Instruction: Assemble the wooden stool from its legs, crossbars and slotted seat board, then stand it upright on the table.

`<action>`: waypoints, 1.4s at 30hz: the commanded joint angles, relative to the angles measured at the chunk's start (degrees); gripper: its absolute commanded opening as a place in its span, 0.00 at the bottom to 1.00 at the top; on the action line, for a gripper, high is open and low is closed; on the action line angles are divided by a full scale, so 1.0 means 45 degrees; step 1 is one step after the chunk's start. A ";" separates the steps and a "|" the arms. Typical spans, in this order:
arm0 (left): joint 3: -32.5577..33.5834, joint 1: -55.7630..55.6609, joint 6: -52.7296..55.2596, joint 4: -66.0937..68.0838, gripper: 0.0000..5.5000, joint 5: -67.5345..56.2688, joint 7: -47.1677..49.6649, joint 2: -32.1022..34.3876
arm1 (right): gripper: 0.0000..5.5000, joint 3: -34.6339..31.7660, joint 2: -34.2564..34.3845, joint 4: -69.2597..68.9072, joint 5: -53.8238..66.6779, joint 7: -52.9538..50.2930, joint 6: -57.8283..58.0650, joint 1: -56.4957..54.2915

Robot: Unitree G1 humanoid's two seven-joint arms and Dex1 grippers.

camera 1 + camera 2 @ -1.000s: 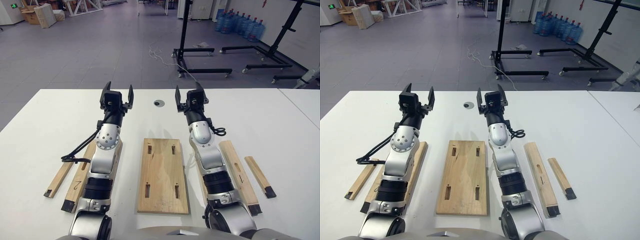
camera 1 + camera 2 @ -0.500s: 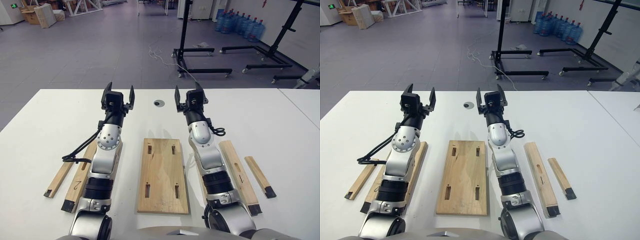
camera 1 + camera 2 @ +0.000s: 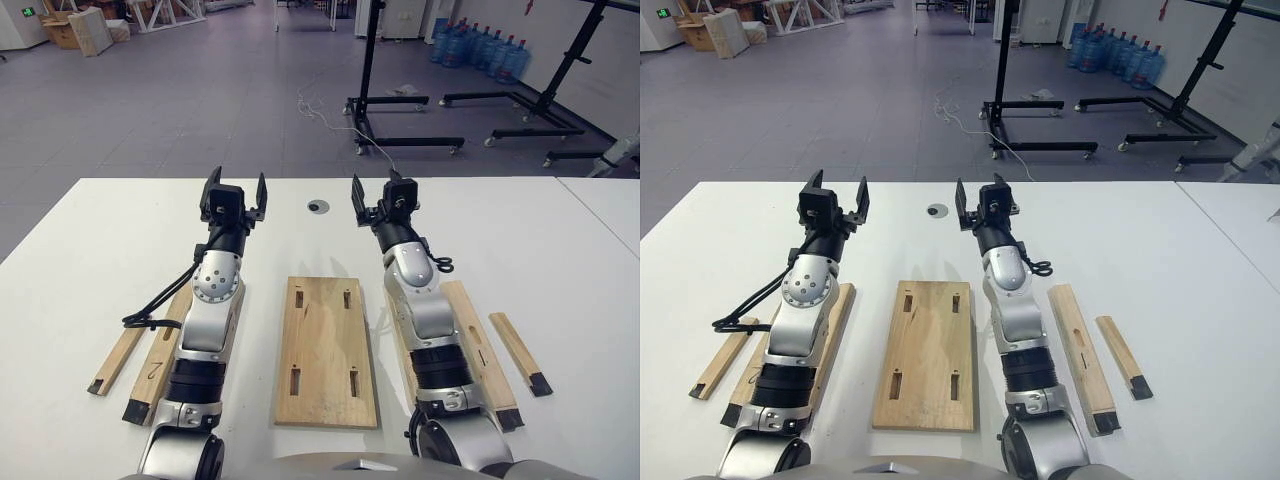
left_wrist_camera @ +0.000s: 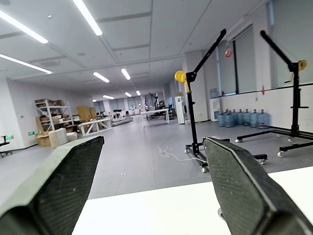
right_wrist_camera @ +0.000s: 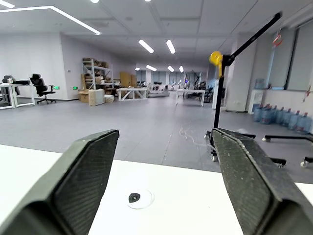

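white table (image 3: 80, 250) | centre: slotted seat board (image 3: 325, 350), flat | left: left crossbar (image 3: 118, 355) beside left leg (image 3: 155, 372) | right: right leg (image 3: 478, 340), right crossbar (image 3: 518, 350) just beside | far centre: round grommet (image 3: 318, 206)

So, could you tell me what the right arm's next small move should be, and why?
Probably draw the right gripper back and down over the long leg beside that arm. Its jaws are open and empty, out past the board, and no part is yet joined.

- The head's two eyes are looking forward and down from behind both claws, sharing the whole table (image 3: 80, 260).
- The left wrist camera is sitting close behind the left claw (image 4: 152, 141), facing outward.
- The right wrist camera is sitting likewise behind the right claw (image 5: 166, 132); both are sharing the black stand (image 5: 217, 98) beyond.
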 commanded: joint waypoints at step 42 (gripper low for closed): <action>-0.0668 0.3663 0.1987 -0.4436 0.67 0.0840 0.1652 -0.1735 | 0.39 -0.4189 -0.8691 -0.3790 0.2945 0.6941 0.8167 1.2643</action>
